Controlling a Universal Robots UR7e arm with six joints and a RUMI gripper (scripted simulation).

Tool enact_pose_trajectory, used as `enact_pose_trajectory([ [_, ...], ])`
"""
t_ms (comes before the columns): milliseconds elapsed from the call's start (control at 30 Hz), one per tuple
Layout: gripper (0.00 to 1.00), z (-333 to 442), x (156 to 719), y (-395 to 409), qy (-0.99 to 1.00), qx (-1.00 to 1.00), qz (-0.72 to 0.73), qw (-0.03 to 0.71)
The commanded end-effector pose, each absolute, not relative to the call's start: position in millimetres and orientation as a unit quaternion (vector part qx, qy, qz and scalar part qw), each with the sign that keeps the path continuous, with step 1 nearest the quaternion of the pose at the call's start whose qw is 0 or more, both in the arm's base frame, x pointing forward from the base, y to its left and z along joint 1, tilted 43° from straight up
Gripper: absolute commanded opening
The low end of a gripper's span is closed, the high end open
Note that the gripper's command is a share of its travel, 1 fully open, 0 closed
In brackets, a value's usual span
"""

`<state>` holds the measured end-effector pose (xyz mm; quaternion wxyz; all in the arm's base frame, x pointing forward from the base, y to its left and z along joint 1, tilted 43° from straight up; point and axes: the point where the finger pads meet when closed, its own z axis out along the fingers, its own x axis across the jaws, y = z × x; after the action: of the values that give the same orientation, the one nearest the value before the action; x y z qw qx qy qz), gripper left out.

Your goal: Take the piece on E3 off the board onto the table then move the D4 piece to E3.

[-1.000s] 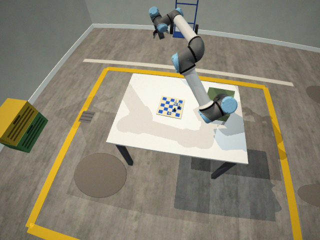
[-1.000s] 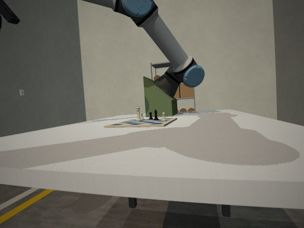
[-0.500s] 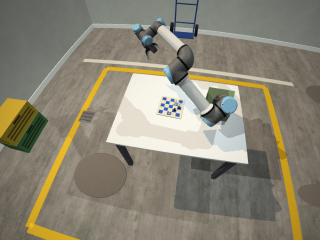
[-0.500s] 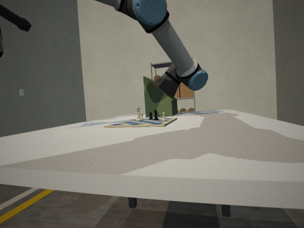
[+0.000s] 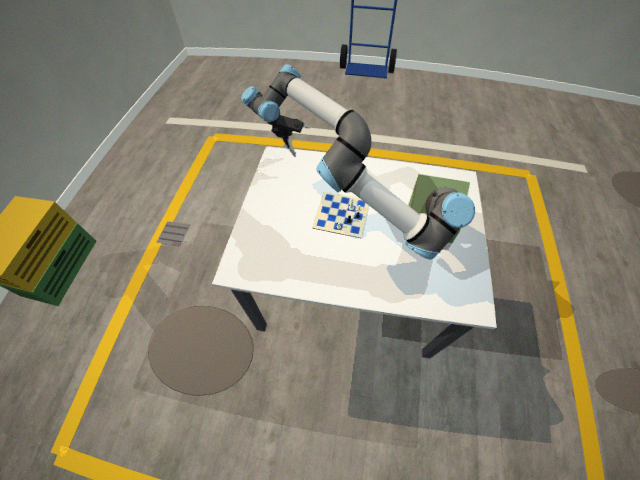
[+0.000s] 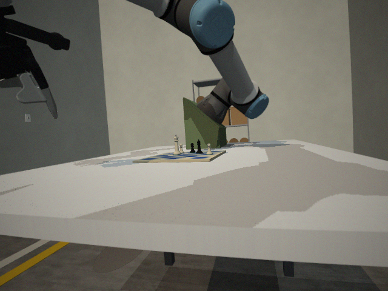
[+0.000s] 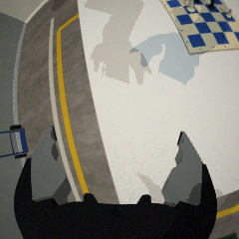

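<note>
The end effector [image 5: 293, 140] [image 7: 118, 130] is wide open, well apart from the chessboard [image 5: 328, 226] [image 6: 172, 160] [image 7: 191, 52], tilted above the tabletop [image 5: 320, 279] [image 6: 188, 203] [image 7: 134, 124]. On the chessboard, five chess pieces stand upright, long axes vertical: three cream, including a tall crowned one [image 6: 176, 145], and two black, one taller [image 6: 199, 147]. Their square labels are unreadable. The green mount [image 5: 421, 188] [image 6: 204, 133] stands beyond the chessboard in the exterior view.

Top view: high, oblique, well back; exterior: low at bench [image 5: 289, 279] [image 6: 194, 200] edge, facing arm base; wrist: close above bench [image 7: 134, 119]; all share chessboard [image 5: 333, 212] [image 6: 175, 157] [image 7: 209, 32]
</note>
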<state>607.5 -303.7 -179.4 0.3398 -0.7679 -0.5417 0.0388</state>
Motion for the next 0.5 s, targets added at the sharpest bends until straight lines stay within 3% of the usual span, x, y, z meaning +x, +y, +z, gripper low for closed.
enact_pose_trajectory([
  [0, 1.0, -162, 609, -256, -0.586, -0.713, 0.043, 0.382],
  [467, 1.0, -107, 599, -125, -0.681, -0.547, 0.041, 0.485],
])
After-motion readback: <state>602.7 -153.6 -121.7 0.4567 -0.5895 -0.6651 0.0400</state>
